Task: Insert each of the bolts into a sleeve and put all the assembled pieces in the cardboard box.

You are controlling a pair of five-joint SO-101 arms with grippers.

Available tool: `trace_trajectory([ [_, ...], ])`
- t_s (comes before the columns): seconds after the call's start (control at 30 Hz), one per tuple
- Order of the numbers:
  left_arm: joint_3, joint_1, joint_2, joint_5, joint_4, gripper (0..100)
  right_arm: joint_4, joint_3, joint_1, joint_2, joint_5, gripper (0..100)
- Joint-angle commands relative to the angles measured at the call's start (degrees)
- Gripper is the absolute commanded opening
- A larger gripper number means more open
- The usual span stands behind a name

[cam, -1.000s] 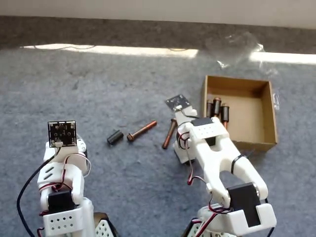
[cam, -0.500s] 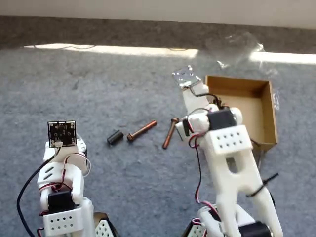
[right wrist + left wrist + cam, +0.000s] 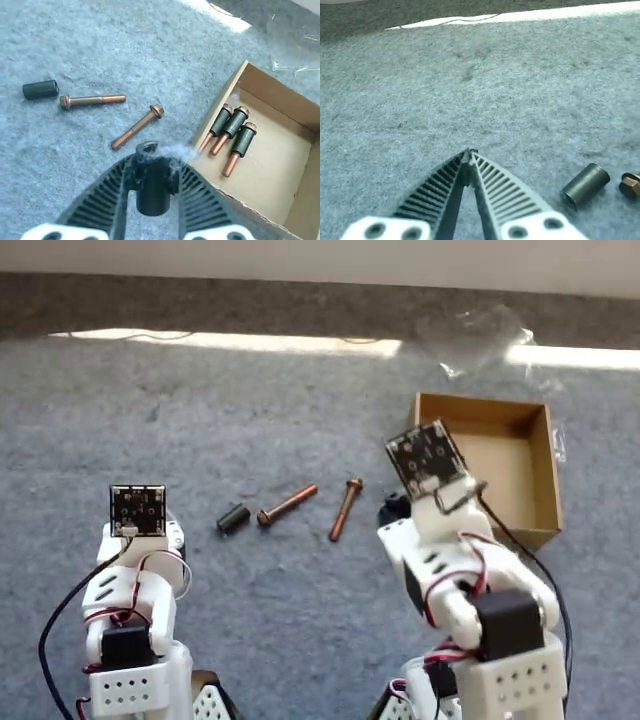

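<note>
Right jaws: pinching a short dark cylindrical metal sleeve (image 3: 151, 186) across its sides. Its open end points out past the tips, and a wisp of pale fluff clings to its rim.
Left jaws: pressed together, tips meeting, nothing between them, low over the grey carpeted desk (image 3: 250, 420).
Loose sleeve: a second dark cylindrical metal sleeve (image 3: 585, 185) lies on its side on the desk, ahead of the left jaws and off toward the right arm, apart from them.
First bolt: a long copper-coloured flanged bolt (image 3: 92, 100) lies flat with its head next to the loose sleeve, well ahead of the right jaws.
Second bolt: another copper-coloured bolt (image 3: 136, 127) lies flat just beyond the tips of the right jaws, nearer to them than the first bolt.
Box: an open brown cardboard box (image 3: 280, 90) sits ahead of the right jaws, on the side away from the left arm.
Assembled pieces: three copper bolts in dark sleeves (image 3: 230, 132) lie side by side on the box floor.
Background: a crumpled clear plastic bag (image 3: 480, 335) lies beyond the box.
</note>
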Motion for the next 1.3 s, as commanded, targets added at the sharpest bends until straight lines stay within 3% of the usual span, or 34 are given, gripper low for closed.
trace_trajectory([
  [0.0,0.22,0.84,-0.92,-0.35,-0.97,0,-2.77,3.65,4.18,-6.29,-0.62,0.5],
  [0.17,0.22,0.92,-0.92,-0.26,-0.97,0,-9.71,14.46,8.31,-12.09,-0.62,0.5],
  [0.6,0.92,1.89,-0.92,-0.35,-1.32,0,-25.36,37.41,8.48,-20.62,-7.03,0.5],
  [0.97,-1.27,5.14,-0.75,-0.44,-0.79,0,-25.36,45.05,8.66,-33.45,-11.60,0.5],
  [1.1,-5.41,6.11,-0.66,-3.87,4.66,0,-25.36,46.37,11.65,-36.00,-11.60,0.5],
  [1.27,-8.92,12.97,-0.57,-8.09,9.76,0,-25.36,46.64,12.88,-35.65,-14.59,0.5],
])
